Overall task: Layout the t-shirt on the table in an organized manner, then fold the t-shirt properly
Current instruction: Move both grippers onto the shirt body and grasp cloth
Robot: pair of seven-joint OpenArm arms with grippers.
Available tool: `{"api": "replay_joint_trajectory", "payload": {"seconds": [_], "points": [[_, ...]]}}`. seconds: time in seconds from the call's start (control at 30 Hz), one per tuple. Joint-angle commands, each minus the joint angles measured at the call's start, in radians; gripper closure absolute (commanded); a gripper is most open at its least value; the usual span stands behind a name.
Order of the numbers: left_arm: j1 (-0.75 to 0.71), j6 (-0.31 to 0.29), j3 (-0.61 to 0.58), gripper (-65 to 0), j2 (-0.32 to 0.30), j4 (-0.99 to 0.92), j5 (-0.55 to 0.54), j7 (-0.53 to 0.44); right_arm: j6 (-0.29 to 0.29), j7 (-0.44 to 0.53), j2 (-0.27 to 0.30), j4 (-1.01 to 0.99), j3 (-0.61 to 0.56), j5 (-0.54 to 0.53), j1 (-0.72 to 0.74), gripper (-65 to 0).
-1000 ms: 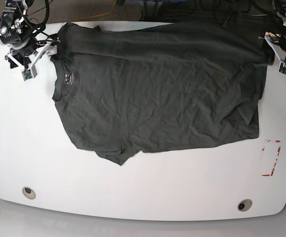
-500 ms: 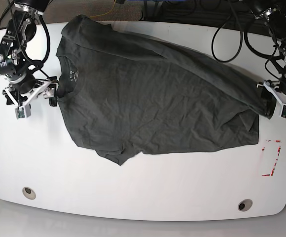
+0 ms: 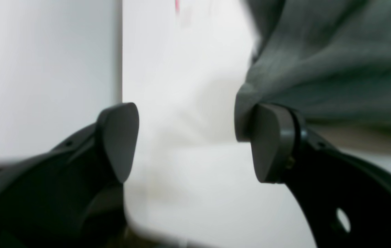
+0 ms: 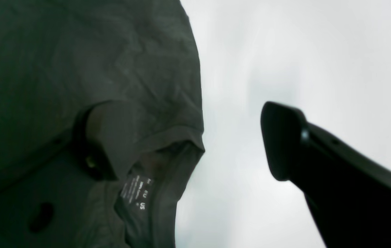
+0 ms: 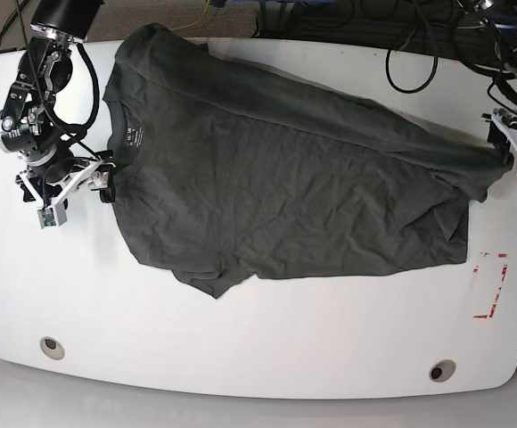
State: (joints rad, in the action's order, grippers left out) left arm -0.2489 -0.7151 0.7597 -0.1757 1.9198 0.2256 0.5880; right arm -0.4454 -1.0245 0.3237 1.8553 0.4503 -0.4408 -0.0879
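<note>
The left pincer [image 3: 195, 141] is seen with its jaws spread wide; nothing is held between them, though a fold of the t-shirt [image 3: 319, 69] is draped against the inner side of one pad [image 3: 268, 141], and the white desk [image 3: 188, 86] shows through the gap. In the base view this left pincer [image 5: 511, 153] is placed at the right side of the desk [image 5: 267, 339], at the pulled-out corner of the t-shirt [image 5: 285, 178]. The right pincer [image 4: 195, 141] is likewise spread wide: one pad [image 4: 281, 137] is seen over bare desk [image 4: 285, 51], while the other finger is over the t-shirt [image 4: 78, 62], just beside the neck opening where a small pale printed label [image 4: 137, 191] is visible. In the base view the right pincer [image 5: 80, 183] is placed at the left side, touching the collar edge. The t-shirt is spread across the far and middle part of the desk, neck to the left and hem to the right, wrinkled, with one sleeve lying toward the near edge. A red tape rectangle [image 5: 490, 285] is marked near the right edge, just below the hem corner, and two round grommets [image 5: 52, 347] are set along the near edge, well apart.
</note>
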Motion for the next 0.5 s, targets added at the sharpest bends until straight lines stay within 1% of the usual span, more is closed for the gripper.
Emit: {"api": "replay_joint_trajectory", "payload": {"seconds": [0.0,0.13,0.27,0.33,0.47], "points": [[0.006,0.017,0.051,-47.5,-0.023,0.017,-0.007,-0.021,0.0,0.026,-0.011,0.016,0.002,-0.011,0.01,-54.8],[-0.039,0.017,0.102,-47.5,-0.023,0.017,-0.007,-0.021,0.0,0.026,-0.025,0.016,0.0,-0.011,0.01,-54.8],[-0.063,0.017,0.111,-47.5,-0.031,0.019,-0.007,-0.023,0.0,0.026,-0.027,0.016,-0.034,-0.011,0.01,-54.8],[-0.06,0.017,0.111,-47.5,-0.046,0.02,-0.007,-0.023,0.0,0.028,-0.027,0.016,-0.049,-0.011,0.01,-54.8],[0.004,0.017,0.111,-47.5,-0.045,0.02,-0.009,-0.024,0.001,0.029,-0.03,0.016,-0.069,-0.01,0.01,-54.8]]}}
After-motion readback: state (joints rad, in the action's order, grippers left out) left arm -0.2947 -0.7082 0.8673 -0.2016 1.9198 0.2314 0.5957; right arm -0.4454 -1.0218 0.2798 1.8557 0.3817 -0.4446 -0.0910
